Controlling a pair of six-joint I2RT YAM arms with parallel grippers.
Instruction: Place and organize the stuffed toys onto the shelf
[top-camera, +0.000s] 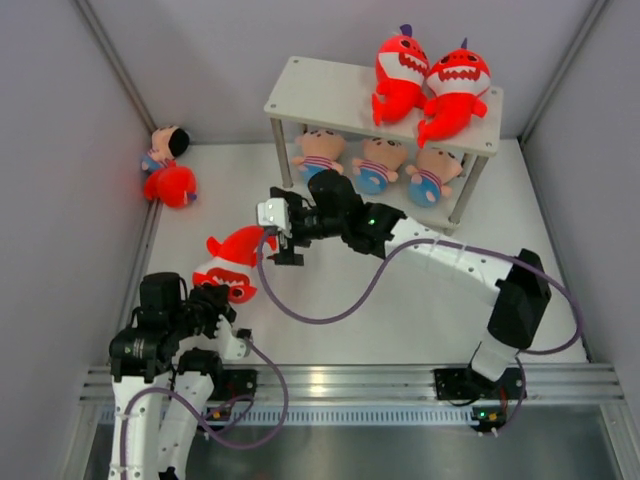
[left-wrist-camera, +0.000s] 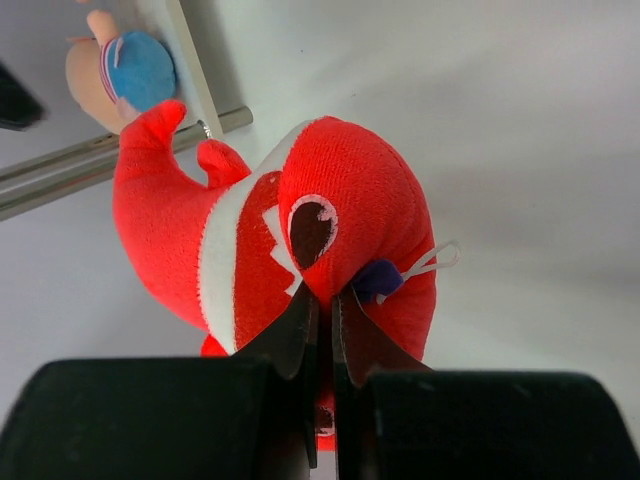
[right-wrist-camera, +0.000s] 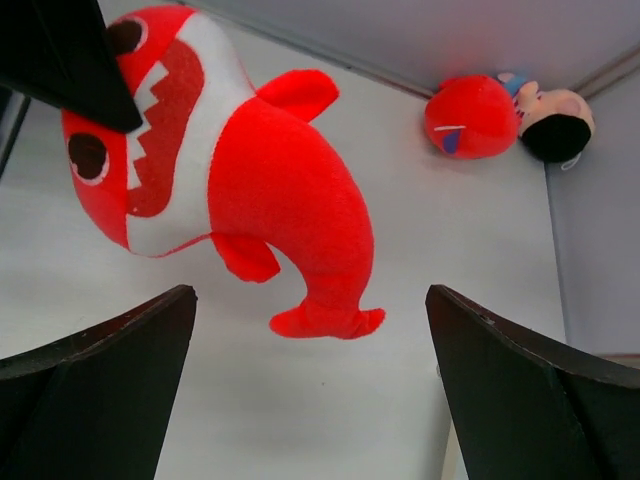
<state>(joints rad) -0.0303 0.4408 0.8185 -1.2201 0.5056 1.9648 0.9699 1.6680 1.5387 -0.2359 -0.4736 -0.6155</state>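
Step in hand: the shark (left-wrist-camera: 340, 190) is judged as being handed from the left gripper (left-wrist-camera: 322, 300) to the right gripper (top-camera: 284, 243).
Left gripper: its fingers are being pressed together on a thin fold of plush at the shark's head, beside the purple fin (left-wrist-camera: 378, 278).
Right gripper: its fingers are being held spread wide and are touching nothing; in its wrist view the shark's tail is hanging in the gap between them.
Shark location: it is being held up over the table (top-camera: 400, 310), toward the near-left corner.
Shelf (top-camera: 320, 85): it is standing at the far edge, toward the far-right corner. Two sharks (top-camera: 430, 85) are lying on the right of the top tier, and the left end shows bare board. Three dolls (top-camera: 378, 160) fill the lower tier.
Waiting: one loose shark (top-camera: 172, 185) and one doll (top-camera: 165, 145) are lying at the left edge, near the far-left corner.
Method: the tail stalk or body is best taken, not a fin tip. The left pinch is best released only once the right grip is firm.
Risk: the thin pinch could slip if the shark is being tugged.
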